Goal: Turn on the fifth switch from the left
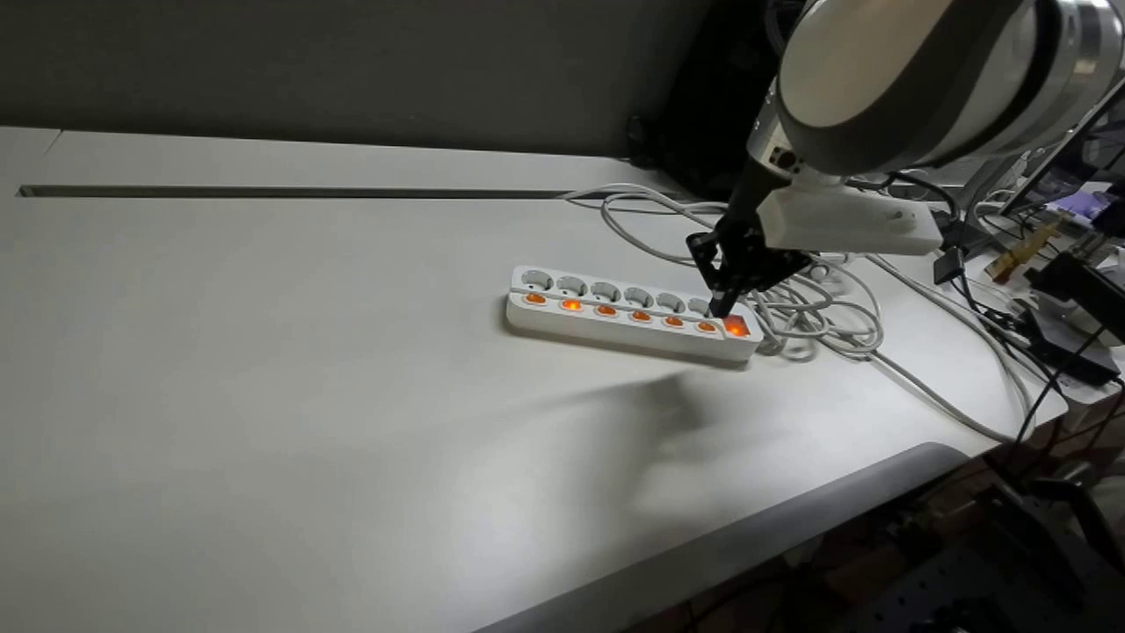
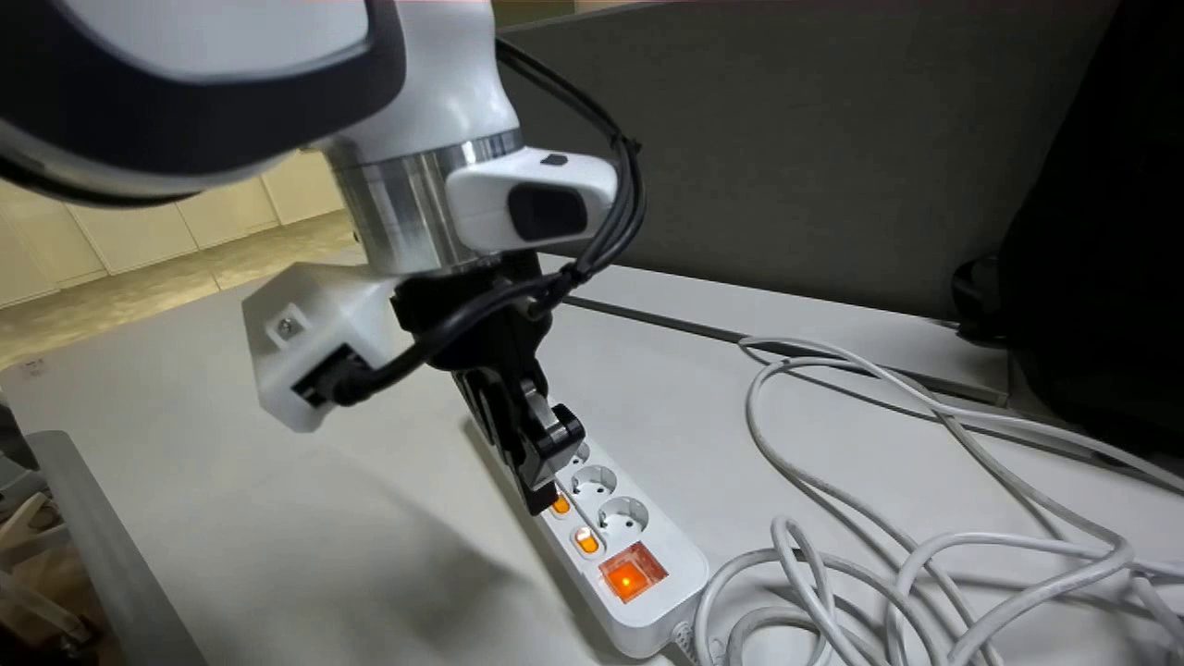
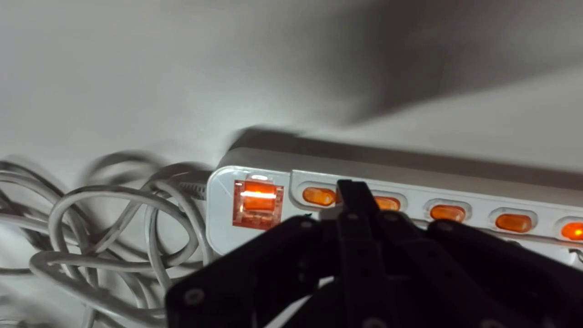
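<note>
Gripper | fully closed | near fifth switch | contact unclear

Looped cables obstruct one end of the power strip. The bench permits passage past the opposite end and along the switch side. A dark partition bounds the rear. In the wrist view, the jaws partly mask the fifth switch.

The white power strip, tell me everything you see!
The white power strip looks plastic and lies flat on the table. It has six round sockets, six little orange switches, the second from the cordless end glowing, and a bigger glowing switch near the cord. The robot's fingers hang over it, maybe touching.
</note>
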